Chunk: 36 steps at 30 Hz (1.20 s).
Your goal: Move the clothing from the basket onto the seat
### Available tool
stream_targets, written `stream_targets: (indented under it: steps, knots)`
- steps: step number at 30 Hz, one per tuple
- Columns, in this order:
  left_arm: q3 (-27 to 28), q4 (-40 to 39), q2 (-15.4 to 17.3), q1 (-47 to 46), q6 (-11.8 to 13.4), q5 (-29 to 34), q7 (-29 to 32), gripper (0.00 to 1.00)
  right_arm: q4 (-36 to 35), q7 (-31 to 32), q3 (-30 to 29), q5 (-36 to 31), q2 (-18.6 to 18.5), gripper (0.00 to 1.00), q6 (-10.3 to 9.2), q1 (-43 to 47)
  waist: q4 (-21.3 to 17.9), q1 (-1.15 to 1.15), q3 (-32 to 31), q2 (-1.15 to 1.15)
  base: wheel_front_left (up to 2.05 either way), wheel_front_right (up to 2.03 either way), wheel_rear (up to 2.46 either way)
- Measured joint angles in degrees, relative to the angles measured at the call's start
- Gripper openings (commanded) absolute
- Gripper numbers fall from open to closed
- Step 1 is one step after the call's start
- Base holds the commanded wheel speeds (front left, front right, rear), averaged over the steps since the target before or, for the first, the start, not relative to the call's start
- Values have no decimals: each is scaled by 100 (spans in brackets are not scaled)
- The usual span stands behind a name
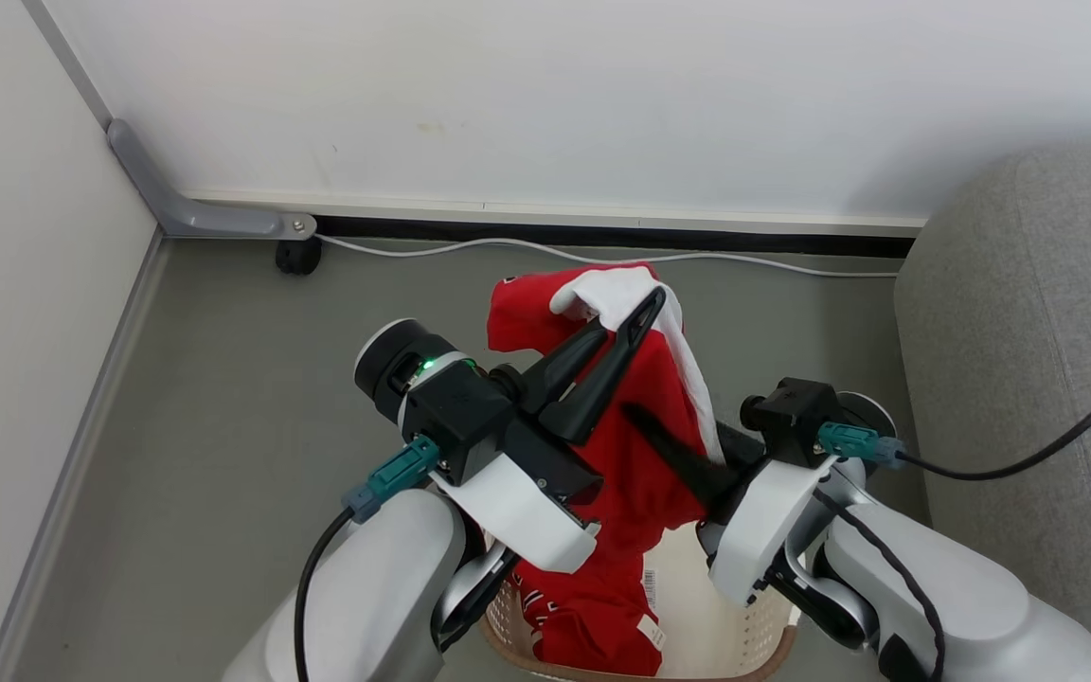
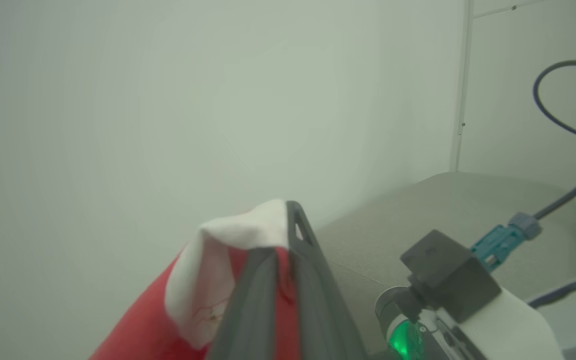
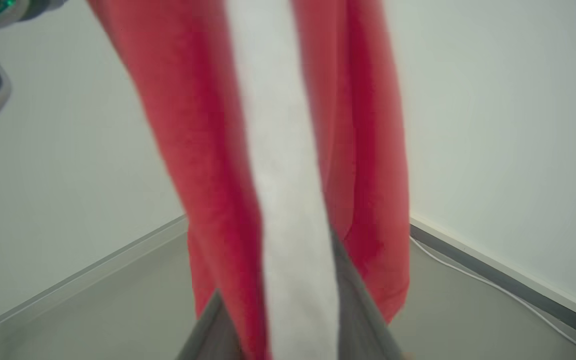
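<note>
Red clothing (image 3: 208,150) hangs right in front of the right gripper (image 3: 275,280); its two fingers (image 3: 358,310) stand on both sides of the cloth, but I cannot tell if they squeeze it; the left gripper (image 1: 645,308) is pressed together, pinching the white band (image 1: 602,289) at the top, high over the basket (image 1: 763,620); the low end could snag on the rim (image 1: 555,668) and tip the basket, or the cloth could slip from that small pinch; more red cloth (image 1: 593,625) lies inside the basket, beside a sticker (image 1: 650,583); the grey seat (image 1: 1028,379) waits on the right.
</note>
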Motion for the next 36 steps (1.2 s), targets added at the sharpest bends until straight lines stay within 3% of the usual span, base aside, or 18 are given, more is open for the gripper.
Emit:
stream_targets:
  steps: [7, 9, 10, 24, 36]
  knots:
    - [48, 90, 3, 2, 0, -22, -1, 0, -32, 0, -324, -27, -1, 0, 0, -7, -81, 0, 13, 0, 0, 0, 0]
    - [33, 176, 19, 2, 0, -52, -1, 50, -93, 0, -491, -27, -3, 0, 0, 20, -119, 0, 2, 0, 0, 0, 0]
    - [18, 227, 32, 4, 0, -60, -1, 100, -127, 0, -561, -33, -7, 0, 0, 44, -142, 0, -3, 0, 0, 0, 0]
    - [-374, 809, 305, 81, 0, -309, 0, 100, -315, 0, -1905, -226, -63, 0, 0, 471, -705, 0, -44, 0, 0, 0, 0]
    - [-516, 996, 369, 278, 0, -350, 0, 100, -498, 0, -2401, -361, -70, 0, 0, 664, -1597, 0, -103, 0, 0, 0, 0]
